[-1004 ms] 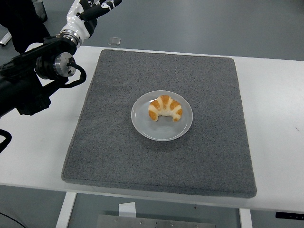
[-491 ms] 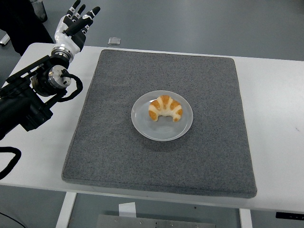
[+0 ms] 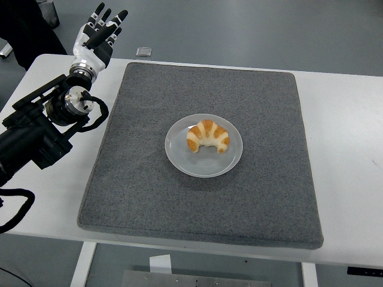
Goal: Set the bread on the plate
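- The bread (image 3: 207, 136), a croissant with pale and golden stripes, lies on the plate (image 3: 181, 158), a bit toward the far side of it.
- The round grey-white plate sits near the middle of a dark grey mat (image 3: 251, 197) that covers most of the white bench (image 3: 350, 173).
- The left hand (image 3: 97, 37) hangs over the bench's far left corner, well apart from the plate, its fingers (image 3: 119, 17) straight and spread, holding nothing.
- Its black arm (image 3: 36, 134) reaches in from the left edge, beside the mat.
- A small square object (image 3: 143, 51) lies on the floor beyond the bench.
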